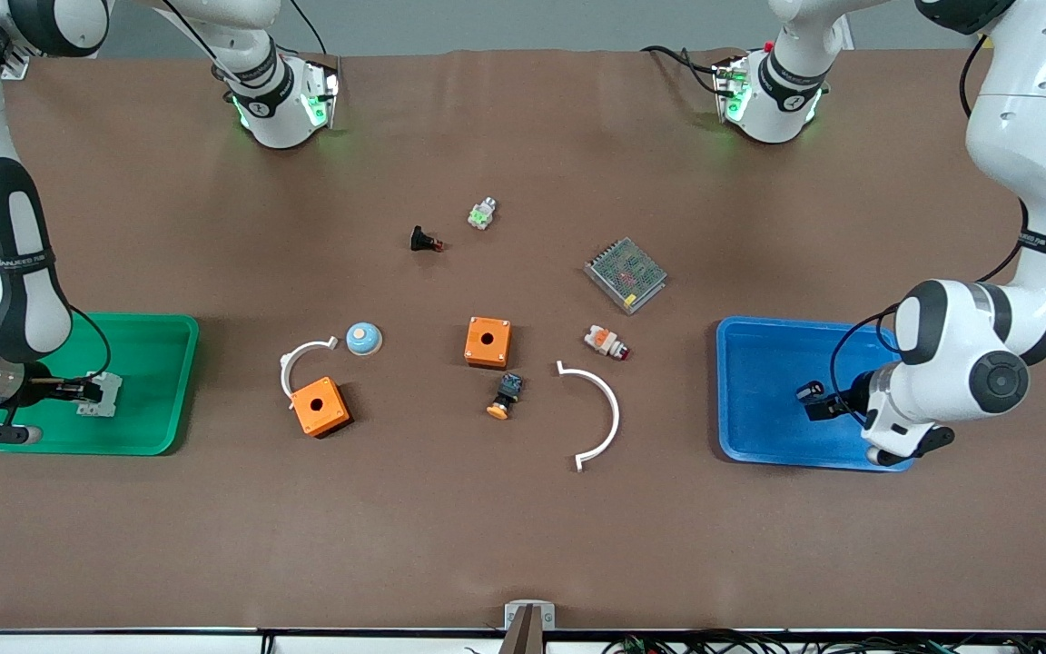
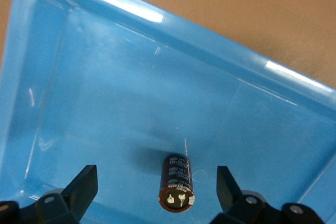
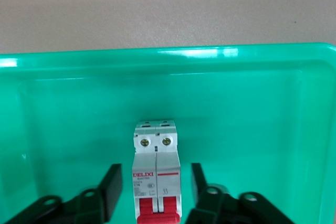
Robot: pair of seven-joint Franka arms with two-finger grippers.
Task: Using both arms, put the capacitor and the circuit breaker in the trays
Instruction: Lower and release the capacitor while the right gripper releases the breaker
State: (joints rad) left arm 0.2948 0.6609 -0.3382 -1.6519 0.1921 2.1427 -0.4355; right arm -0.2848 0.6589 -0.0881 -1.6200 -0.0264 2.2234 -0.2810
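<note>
The capacitor (image 2: 177, 183), a small black cylinder with a silvery end face, lies on the floor of the blue tray (image 1: 759, 418) at the left arm's end of the table. My left gripper (image 1: 815, 401) is low in that tray and open. In the left wrist view (image 2: 156, 170) its fingers stand wide on either side of the capacitor, not touching it. The circuit breaker (image 1: 103, 395), white with red levers, lies in the green tray (image 1: 155, 381) at the right arm's end. My right gripper (image 1: 76, 391) is open, its fingers (image 3: 111, 187) flanking the breaker (image 3: 156, 156) with gaps on both sides.
Between the trays lie two orange boxes (image 1: 488, 341) (image 1: 320, 406), two white arcs (image 1: 597, 413) (image 1: 300, 359), a blue dome (image 1: 364, 338), an orange-capped button (image 1: 505, 396), a white-and-orange part (image 1: 605, 341), a metal mesh module (image 1: 626, 273), a black red-tipped button (image 1: 423, 240) and a small green-and-white part (image 1: 482, 213).
</note>
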